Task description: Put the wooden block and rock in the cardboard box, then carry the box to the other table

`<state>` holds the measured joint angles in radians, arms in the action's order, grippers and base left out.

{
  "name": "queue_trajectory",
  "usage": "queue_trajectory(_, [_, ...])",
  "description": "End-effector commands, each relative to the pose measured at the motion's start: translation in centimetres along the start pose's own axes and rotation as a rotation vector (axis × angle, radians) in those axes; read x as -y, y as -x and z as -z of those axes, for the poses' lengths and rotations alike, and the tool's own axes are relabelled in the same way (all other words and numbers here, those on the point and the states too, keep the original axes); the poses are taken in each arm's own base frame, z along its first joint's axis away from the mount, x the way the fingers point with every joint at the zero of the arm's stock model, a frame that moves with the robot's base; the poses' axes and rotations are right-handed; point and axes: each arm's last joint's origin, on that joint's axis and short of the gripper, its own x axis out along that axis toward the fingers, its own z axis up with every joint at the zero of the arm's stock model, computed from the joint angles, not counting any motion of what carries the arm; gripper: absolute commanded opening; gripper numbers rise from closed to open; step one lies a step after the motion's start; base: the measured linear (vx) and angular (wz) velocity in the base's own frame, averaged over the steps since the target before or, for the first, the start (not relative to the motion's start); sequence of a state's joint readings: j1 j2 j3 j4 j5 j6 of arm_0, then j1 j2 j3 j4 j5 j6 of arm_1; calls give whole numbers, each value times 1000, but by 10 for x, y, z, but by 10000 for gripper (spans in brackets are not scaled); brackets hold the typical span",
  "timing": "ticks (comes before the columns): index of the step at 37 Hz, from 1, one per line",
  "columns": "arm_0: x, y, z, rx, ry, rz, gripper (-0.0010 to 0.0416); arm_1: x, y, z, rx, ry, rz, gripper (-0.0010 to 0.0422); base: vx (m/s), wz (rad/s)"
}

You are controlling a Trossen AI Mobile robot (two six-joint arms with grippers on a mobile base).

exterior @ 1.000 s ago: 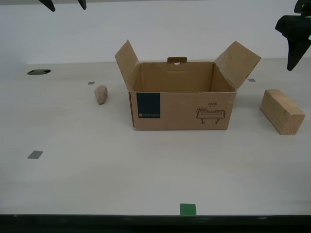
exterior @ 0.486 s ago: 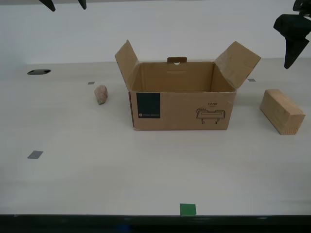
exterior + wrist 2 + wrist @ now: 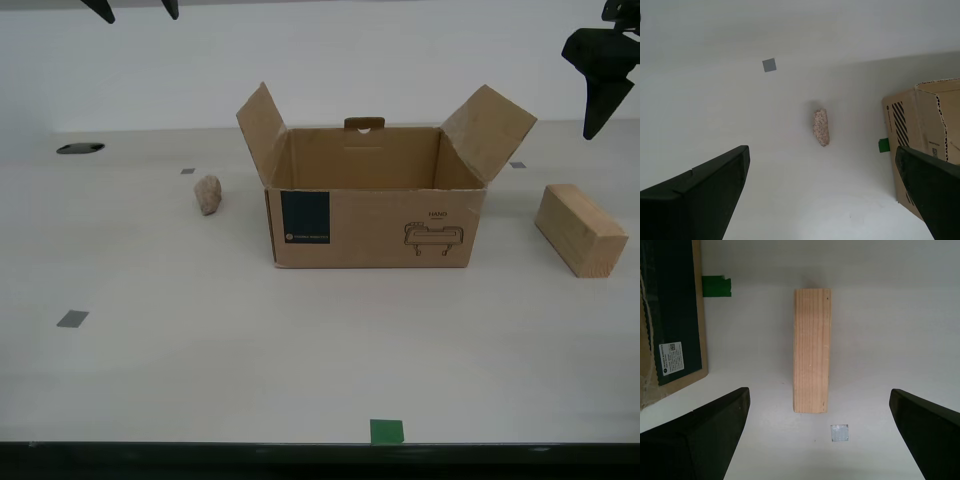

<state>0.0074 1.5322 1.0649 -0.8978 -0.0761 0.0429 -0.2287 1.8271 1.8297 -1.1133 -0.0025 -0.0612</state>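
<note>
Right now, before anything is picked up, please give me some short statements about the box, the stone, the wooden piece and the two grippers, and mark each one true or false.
1. The brown cardboard box stands with its flaps open. True.
2. The small pinkish-brown rough rock lies inside the box. False: it lies on the table, at the box's side towards the exterior view's left.
3. The light tan rectangular wooden block lies below my first gripper, between its open fingers. True.
4. My second gripper is shut on the rock. False: it is open above the rock, not touching it.
</note>
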Motion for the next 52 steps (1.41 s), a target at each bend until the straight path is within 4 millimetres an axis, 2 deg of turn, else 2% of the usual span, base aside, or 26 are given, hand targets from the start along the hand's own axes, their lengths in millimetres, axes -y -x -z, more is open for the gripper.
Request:
queue_trajectory(1, [0,0,0,1,3,-3,390,1,0,0,-1,0,0,400,0,0])
queue_trajectory(11, [0,-2,-1,10,8,-10,390,1,0,0,-2,-2,0,400,0,0])
queue_trajectory(23, [3,-47,-3,-127,28,-10,389,2,0,0,-3,-3,0,400,0,0])
queue_trajectory(31, [3,-59,-6,-133,30,-10,390,2,-2,0,0,-3,0,400,0,0])
queue_trajectory(35, [3,-61,-7,-138,30,-10,389,2,-10,-3,-7,-7,0,400,0,0])
queue_trajectory(47, [3,-60,-7,-134,30,-11,390,4,-64,-13,-35,-1,-16,400,0,0])
queue_trajectory(52, [3,-61,-7,-135,30,-11,390,4,-71,-14,-40,7,-16,400,0,0])
